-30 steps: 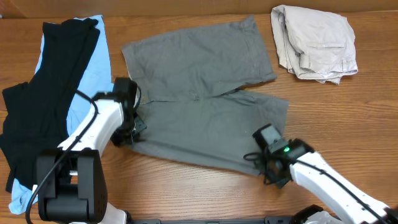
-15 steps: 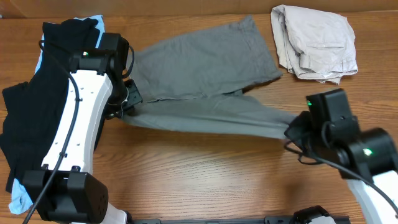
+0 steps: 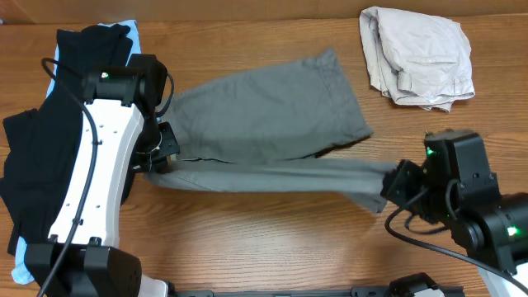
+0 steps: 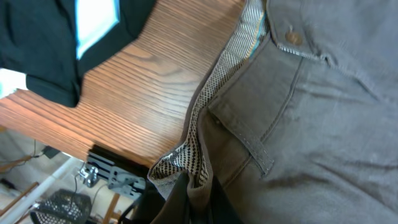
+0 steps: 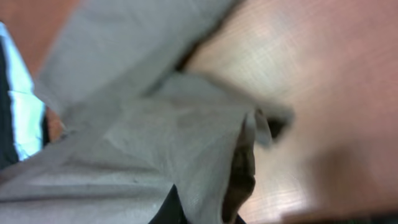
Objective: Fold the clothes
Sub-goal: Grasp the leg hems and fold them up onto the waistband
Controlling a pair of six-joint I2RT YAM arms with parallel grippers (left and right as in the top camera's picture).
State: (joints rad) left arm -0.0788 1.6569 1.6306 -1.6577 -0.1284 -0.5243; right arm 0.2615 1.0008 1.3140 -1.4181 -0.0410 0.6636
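Grey shorts (image 3: 264, 103) lie mid-counter (image 3: 247, 247), with one leg pulled taut from 9 to 3 o'clock. Our left gripper (image 3: 162, 157) is clenched on the waistband (image 4: 205, 106) and our right gripper (image 3: 396, 185) on the hem (image 3: 375, 177). The cloth looks soft, light and floppy, so we'd pinch at seams and corners.

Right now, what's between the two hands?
One leg of the grey shorts, stretched taut from left hand to right hand; the overhead view shows it.

right wrist view: blurred | light-blue garment (image 3: 22, 266): mostly under black shorts (image 3: 41, 165)
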